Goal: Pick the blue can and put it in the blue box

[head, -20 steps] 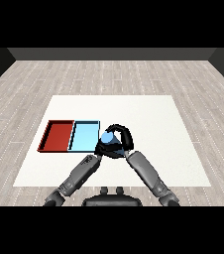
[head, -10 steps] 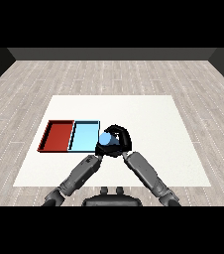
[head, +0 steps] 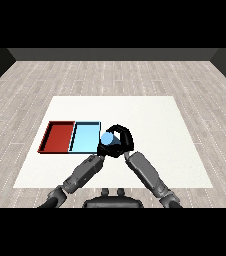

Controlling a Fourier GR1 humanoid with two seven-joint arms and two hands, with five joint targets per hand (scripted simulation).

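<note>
Right hand (head: 123, 141): black, fingers and thumb curled round the blue can (head: 108, 138), grasping it from the right and from above. Grey forearm running from the lower right corner up and to the left, toward the middle of the table.

Blue can: light blue top face showing, body mostly covered by the curled fingers. Held just beside the right edge of the light blue tray (head: 85, 137), the left hand partly overlapping that tray's near right corner as seen from the head. Whether lifted off the table or resting on it: cannot be told. Not inside the tray.

Left hand (head: 103, 149): black, at the end of a grey forearm entering from the lower left. Sitting close below and to the left of the can, tight against the right hand. Mostly hidden by the can and the other hand; fingers released or clenched: cannot be told. Contact with the can: cannot be told.

Light blue tray: shallow, rectangular, dark rim, lying flat on the table to the left of both hands. Nothing inside.

Red tray (head: 60, 136): same shape, touching the left side of the light blue tray, side by side with it. Nothing inside.

Table (head: 150, 120): white top, carrying both trays on its left half.

Floor (head: 110, 75): pale wood planks around the table.
</note>
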